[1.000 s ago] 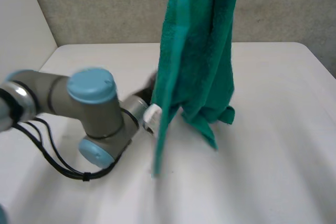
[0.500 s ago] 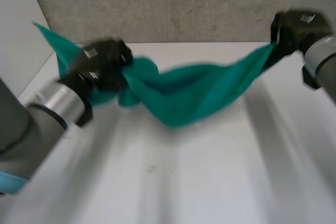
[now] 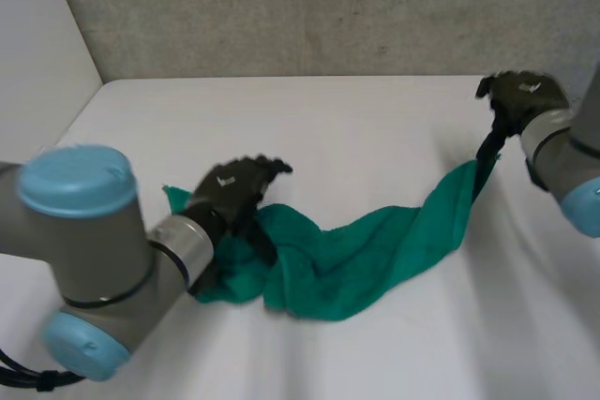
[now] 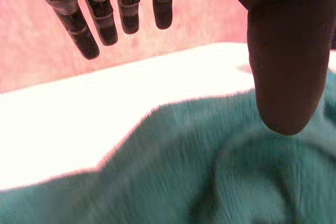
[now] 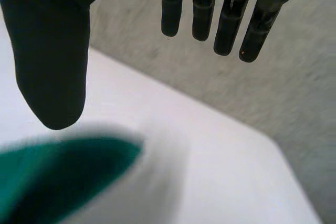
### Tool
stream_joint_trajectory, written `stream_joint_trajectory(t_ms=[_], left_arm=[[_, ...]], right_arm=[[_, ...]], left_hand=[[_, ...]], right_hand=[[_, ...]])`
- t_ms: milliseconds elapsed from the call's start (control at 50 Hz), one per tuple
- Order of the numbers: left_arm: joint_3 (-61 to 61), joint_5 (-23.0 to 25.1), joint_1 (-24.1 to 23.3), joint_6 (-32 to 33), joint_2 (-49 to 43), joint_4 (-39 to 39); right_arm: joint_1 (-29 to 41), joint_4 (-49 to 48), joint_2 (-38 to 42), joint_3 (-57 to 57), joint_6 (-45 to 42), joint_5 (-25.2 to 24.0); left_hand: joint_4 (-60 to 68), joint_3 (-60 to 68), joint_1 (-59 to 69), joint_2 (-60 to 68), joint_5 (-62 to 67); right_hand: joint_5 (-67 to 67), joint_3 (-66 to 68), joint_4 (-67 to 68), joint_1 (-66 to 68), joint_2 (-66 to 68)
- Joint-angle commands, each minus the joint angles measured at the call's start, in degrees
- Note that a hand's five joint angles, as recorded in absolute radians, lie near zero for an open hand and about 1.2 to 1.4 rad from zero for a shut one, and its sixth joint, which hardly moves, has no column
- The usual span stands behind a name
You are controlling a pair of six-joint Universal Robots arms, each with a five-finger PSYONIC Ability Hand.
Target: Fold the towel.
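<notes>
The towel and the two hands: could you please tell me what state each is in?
Towel: unfolded, bunched in a long strip on the table, one end rising toward the right hand.
Left hand: open, fingers straight, over the towel's bunched end.
Right hand: open, fingers straight, at the towel's raised end.

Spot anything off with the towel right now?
Yes. The towel is not spread flat: it lies as a twisted, rumpled strip across the table, heaped under the left hand, its other end rising towards the right hand. Both hands show straight fingers.
</notes>
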Motion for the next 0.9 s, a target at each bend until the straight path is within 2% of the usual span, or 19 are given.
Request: stream_joint_trajectory(t_ms=[20, 60, 100, 140, 180, 220, 240, 320, 340, 380, 460, 540, 620, 640, 760, 860, 900], left_arm=[[-0.84, 4.48, 8.55, 0.27, 10.07, -3.04], [-0.75, 6.4, 11.27, 0.36, 11.22, -4.35], [-0.66, 7.03, 12.16, 0.36, 11.31, -4.71], [-0.4, 9.14, 15.58, 0.44, 11.4, -5.85], [-0.22, 9.84, 16.99, 0.44, 11.05, -6.29], [-0.14, 10.28, 17.78, 0.79, 9.56, -6.64], [0.04, 10.28, 17.96, 1.06, 8.6, -6.9], [1.01, 10.2, 18.58, 4.84, 3.66, -7.79], [2.05, 9.94, 18.75, 9.36, 0.62, -9.0], [2.5, 9.93, 18.84, 11.5, -0.46, -9.62], [5.3, 9.58, 20.24, 19.41, -6.51, -10.51], [7.16, 9.58, 20.51, 21.36, -10.04, -10.51], [9.26, 9.58, 20.43, 21.45, -13.55, -10.51], [10.14, 9.58, 20.34, 21.54, -14.87, -10.42], [10.76, 9.58, 20.07, 21.54, -15.85, -10.07], [11.2, 9.58, 19.99, 21.36, -16.02, -9.89], [11.55, 9.67, 19.99, 21.36, -16.11, -9.81]], right_arm=[[0.61, 0.51, -15.14, 5.08, -0.02, 0.05], [0.78, 0.69, -16.74, 5.88, -0.11, -0.21], [1.05, 1.83, -21.39, 10.26, -0.81, -2.75], [1.31, 2.09, -22.11, 11.59, -1.16, -3.63], [4.55, 3.5, -23.78, 16.41, -1.43, -7.23], [5.78, 3.68, -24.05, 17.56, -1.17, -8.12], [9.36, 3.68, -24.31, 20.71, -0.73, -9.43], [13.17, 3.68, -23.79, 23.45, 0.24, -9.62], [15.53, 3.68, -23.78, 25.12, 1.29, -9.62], [18.25, 3.59, -22.48, 27.92, 3.91, -10.14], [19.5, 3.24, -19.14, 29.96, 4.9, -10.15], [19.68, 0.61, -14.83, 31.72, 5.25, -9.97], [20.65, -2.38, -12.36, 32.52, 4.72, -9.88], [21.0, -2.91, -11.92, 32.6, 4.72, -9.8], [21.53, -5.98, -7.71, 32.6, 4.29, -9.18], [21.62, -7.83, -6.56, 32.6, 3.85, -8.74], [21.62, -9.15, -6.12, 32.52, 2.88, -8.65]], left_hand=[[-0.68, -1.01, -1.0, -0.92, -0.32], [-0.34, -0.68, -0.66, -0.59, 0.02], [-0.17, -0.51, -0.49, -0.42, 0.19], [0.16, -0.17, -0.15, -0.08, 0.53], [0.33, 0.0, 0.02, 0.09, 0.7], [0.5, 0.16, 0.18, 0.26, 0.86], [0.83, 0.5, 0.52, 0.59, 1.2], [1.0, 0.67, 0.69, 0.76, 1.37], [1.17, 0.84, 0.86, 0.93, 1.54], [1.01, 0.67, 0.69, 0.76, 1.37], [2.52, 2.18, 2.2, 2.27, 2.88], [4.36, 4.02, 4.04, 4.12, 4.72], [10.74, 10.4, 10.42, 10.5, 11.1], [15.92, 15.59, 15.61, 15.68, 16.29], [22.18, 21.85, 21.87, 21.94, 22.55], [35.46, 35.12, 35.14, 35.21, 35.82], [45.88, 45.55, 45.57, 45.64, 46.25]], right_hand=[[0.36, -0.24, 0.69, 2.08, -1.17], [0.37, -0.23, 0.7, 2.09, -1.16], [1.2, 0.6, 1.53, 2.93, -0.33], [1.21, 0.61, 1.54, 2.93, -0.32], [1.21, 0.61, 1.54, 2.93, -0.32], [1.21, 0.61, 1.54, 2.93, -0.32], [1.38, 0.78, 1.71, 3.1, -0.16], [2.55, 1.95, 2.88, 4.27, 1.02], [3.55, 2.96, 3.89, 5.28, 2.02], [7.06, 6.46, 7.39, 8.78, 5.53], [9.11, 8.51, 9.44, 10.83, 7.58], [12.46, 11.86, 12.79, 14.19, 10.93], [18.36, 17.76, 18.69, 20.09, 16.83], [18.7, 18.1, 19.03, 20.42, 17.17], [25.43, 24.83, 25.76, 27.15, 23.9], [24.76, 24.16, 25.09, 26.48, 23.23], [23.08, 22.49, 23.42, 24.81, 21.55]])
